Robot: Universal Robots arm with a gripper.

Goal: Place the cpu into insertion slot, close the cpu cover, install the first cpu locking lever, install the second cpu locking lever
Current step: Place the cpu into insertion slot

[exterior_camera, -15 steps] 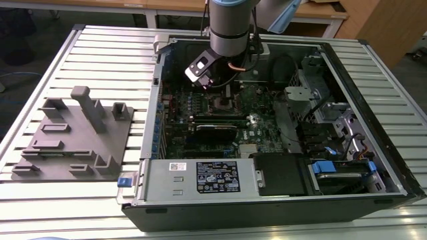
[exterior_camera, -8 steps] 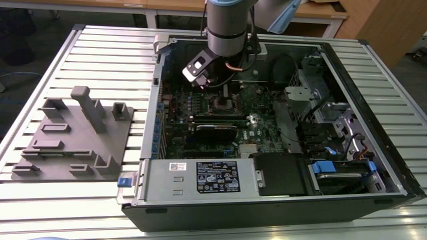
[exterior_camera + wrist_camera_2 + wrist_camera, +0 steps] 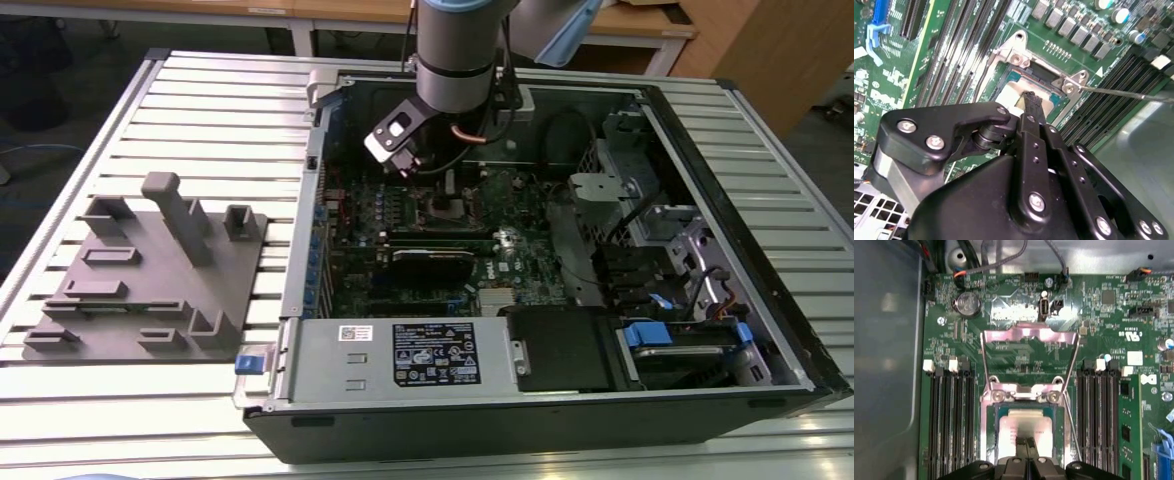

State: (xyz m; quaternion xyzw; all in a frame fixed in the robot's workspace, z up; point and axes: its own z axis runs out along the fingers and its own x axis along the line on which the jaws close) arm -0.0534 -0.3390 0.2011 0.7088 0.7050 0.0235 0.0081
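Note:
In the first wrist view the cpu [image 3: 1026,426], its silver top showing, lies flat inside the insertion slot [image 3: 991,440] on the green board. The cpu cover [image 3: 1029,334] stands raised on its hinge beyond the slot, its window open. A thin locking lever [image 3: 1072,430] runs along one side of the slot; it is also seen as a rod [image 3: 1124,93]. My gripper [image 3: 1026,443] hangs right over the cpu top, fingers shut together with nothing between them. In the second wrist view the gripper [image 3: 1031,98] points at the cpu [image 3: 1013,92]. In the exterior view the gripper [image 3: 424,168] is low inside the case.
Long black memory slots [image 3: 951,420] flank the socket on both sides. A black heatsink block [image 3: 430,266] and the grey power-supply box [image 3: 400,355] lie nearer the case front. Drive bays and cables [image 3: 667,300] fill the exterior view's right. A grey fixture [image 3: 147,270] stands outside the case.

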